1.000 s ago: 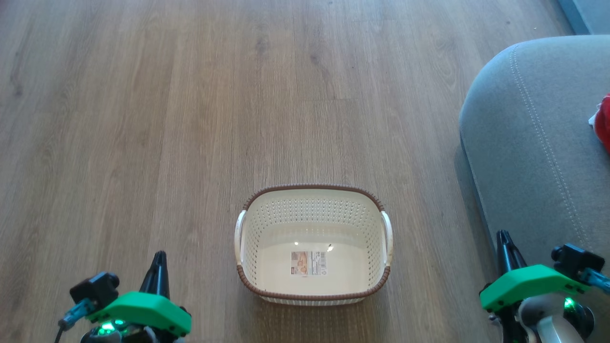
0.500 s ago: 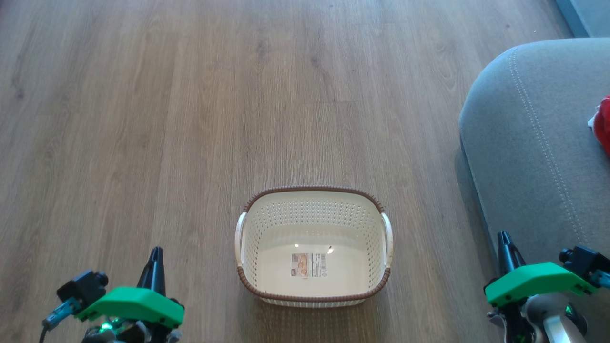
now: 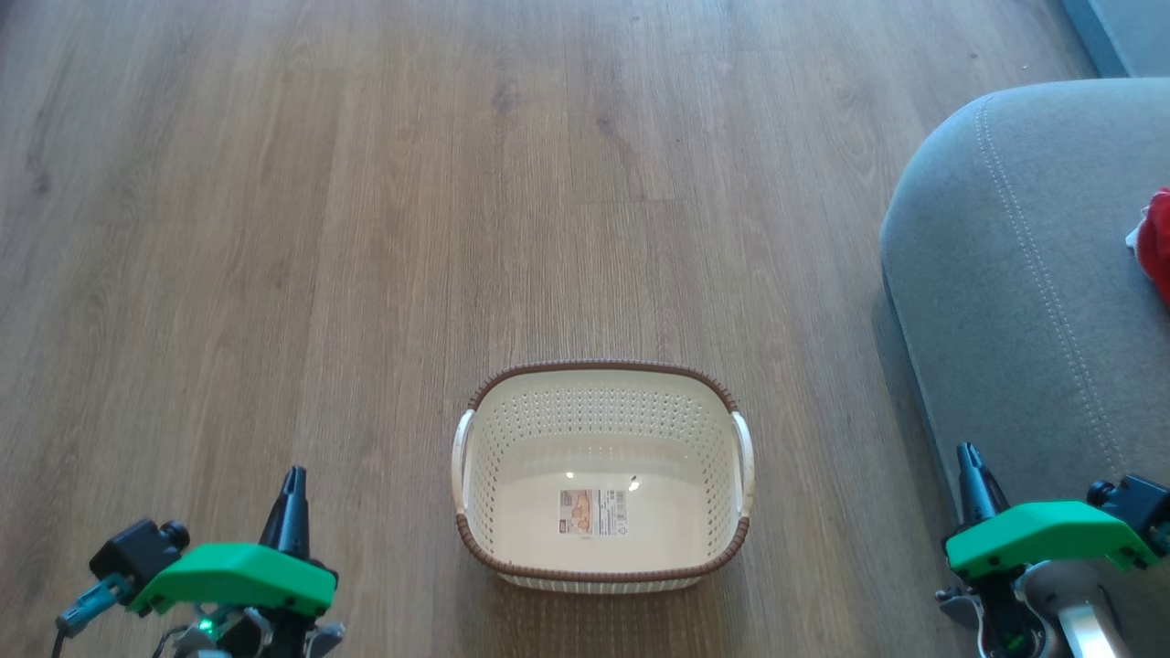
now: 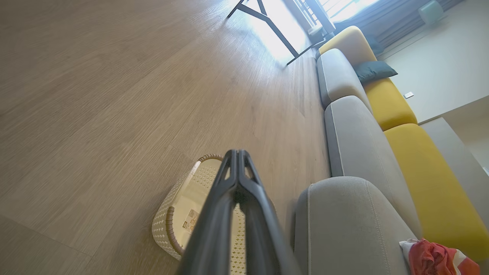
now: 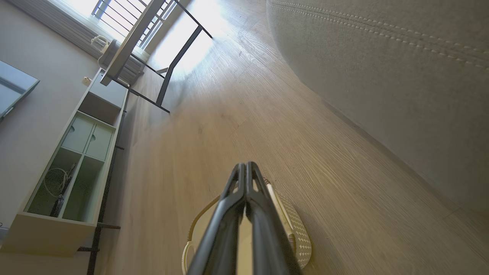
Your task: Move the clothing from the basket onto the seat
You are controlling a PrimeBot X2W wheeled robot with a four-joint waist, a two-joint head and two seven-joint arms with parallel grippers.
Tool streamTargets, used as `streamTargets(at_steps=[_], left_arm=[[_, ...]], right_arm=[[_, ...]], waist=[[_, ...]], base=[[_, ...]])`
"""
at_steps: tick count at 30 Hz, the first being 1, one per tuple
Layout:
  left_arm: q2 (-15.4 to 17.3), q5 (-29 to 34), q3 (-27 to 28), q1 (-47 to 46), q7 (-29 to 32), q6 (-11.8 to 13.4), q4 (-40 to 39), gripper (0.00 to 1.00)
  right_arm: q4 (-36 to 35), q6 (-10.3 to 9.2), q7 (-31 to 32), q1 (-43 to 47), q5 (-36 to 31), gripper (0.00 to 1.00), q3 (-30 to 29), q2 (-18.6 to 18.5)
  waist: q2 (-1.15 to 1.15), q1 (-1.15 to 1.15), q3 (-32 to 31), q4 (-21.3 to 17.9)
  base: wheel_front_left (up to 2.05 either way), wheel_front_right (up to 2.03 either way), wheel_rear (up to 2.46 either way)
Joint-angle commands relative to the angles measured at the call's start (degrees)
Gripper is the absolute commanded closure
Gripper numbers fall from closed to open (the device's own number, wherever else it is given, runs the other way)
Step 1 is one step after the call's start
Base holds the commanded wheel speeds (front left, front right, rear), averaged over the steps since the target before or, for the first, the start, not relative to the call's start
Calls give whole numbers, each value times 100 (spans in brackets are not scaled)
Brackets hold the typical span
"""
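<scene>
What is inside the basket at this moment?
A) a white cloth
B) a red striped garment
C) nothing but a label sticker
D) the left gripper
C: the head view shows the basket bare inside except for its label sticker, with the clothing lying on the seat.

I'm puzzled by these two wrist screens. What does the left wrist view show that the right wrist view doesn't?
Left wrist view's own: the red clothing lying on the grey seat, yellow cushions and a dark pillow. Right wrist view's own: an open shelf unit by the wall. Shared: the basket, wooden floor, that seat, a dark-legged table by the window, and a shut pincer up front, the left pincer or right pincer.
</scene>
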Motion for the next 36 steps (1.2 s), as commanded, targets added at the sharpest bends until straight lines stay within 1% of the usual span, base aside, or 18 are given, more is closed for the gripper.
streamTargets(at_steps=[1, 36], left_arm=[[12, -146, 163, -318, 28, -38, -216, 100], [18, -2278, 477, -454, 603, -174, -444, 100]], right_arm=[[-215, 21, 50, -233, 154, 100, 4, -24], [-410, 31, 627, -276, 2217, 100, -237, 57]], waist=[[0, 0, -4, 1], [0, 0, -109, 18]], base=[[0, 0, 0], [0, 0, 0]])
